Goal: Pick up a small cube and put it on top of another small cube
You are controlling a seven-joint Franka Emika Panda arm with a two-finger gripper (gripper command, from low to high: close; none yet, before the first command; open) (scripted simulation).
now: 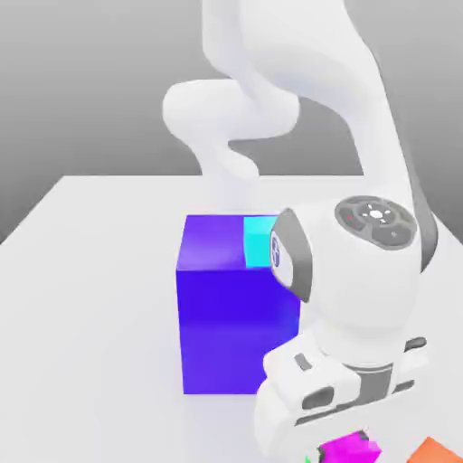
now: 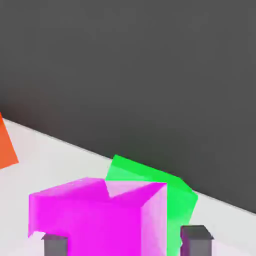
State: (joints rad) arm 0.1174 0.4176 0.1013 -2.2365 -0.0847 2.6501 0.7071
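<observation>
gripper [image 2: 125, 245]: we've got the fingers spread wide, one either side of the magenta cube [image 2: 95, 220], can't tell if they're touching it | magenta cube: on the green cube right under the hand | green cube [image 2: 172, 192]: tucked just under the magenta one | orange cube [image 1: 436, 450]: near, off to the exterior view's right | big blue-violet block [image 1: 226, 307]: beside the arm, cyan block [image 1: 259, 240] on top of it

Small cube [image 2: 95, 220] between hand [image 2: 125, 245] fingers [image 2: 196, 241]; second cube [image 2: 172, 192] touching beneath it; third cube [image 2: 7, 147] apart.
</observation>
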